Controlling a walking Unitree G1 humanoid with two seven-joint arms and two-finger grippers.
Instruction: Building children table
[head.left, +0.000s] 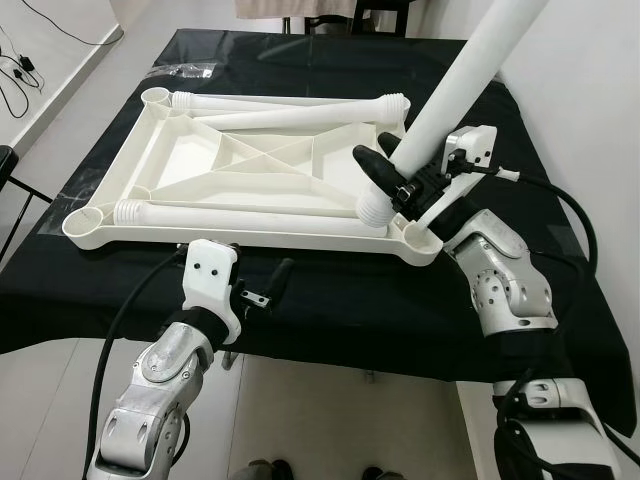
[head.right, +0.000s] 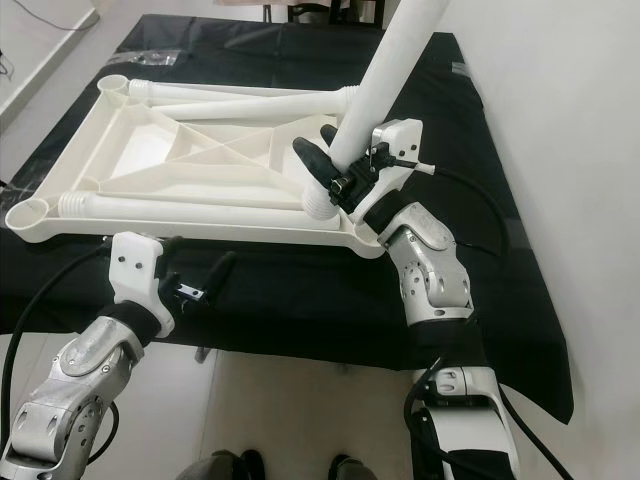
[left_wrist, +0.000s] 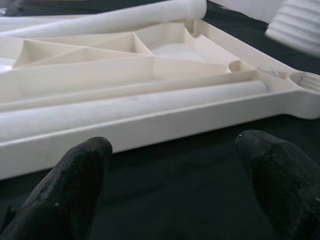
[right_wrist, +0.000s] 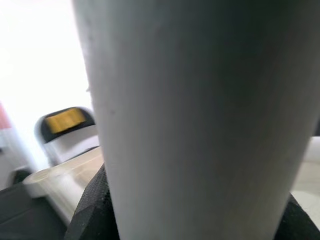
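A white plastic tabletop (head.left: 110, 185) lies upside down on a black-covered table (head.left: 320, 300), ribs up. Three white legs rest loose inside it; one long leg (head.left: 260, 215) lies along the near rim. My right gripper (head.left: 392, 178) is shut on a fourth white leg (head.left: 455, 80), holding it tilted upright, its ribbed end (head.left: 374, 208) just beside the near-right corner socket (head.left: 425, 240). In the right wrist view that white leg (right_wrist: 195, 115) sits between the black pads. My left gripper (head.left: 268, 285) is open, hovering over the black cloth just before the tabletop's near rim (left_wrist: 150, 132).
The table's front edge (head.left: 300, 350) runs just under my arms, with pale floor (head.left: 320, 420) below. A white wall (head.left: 580, 90) stands close on the right. Cables (head.left: 20, 65) hang on the wall at the far left.
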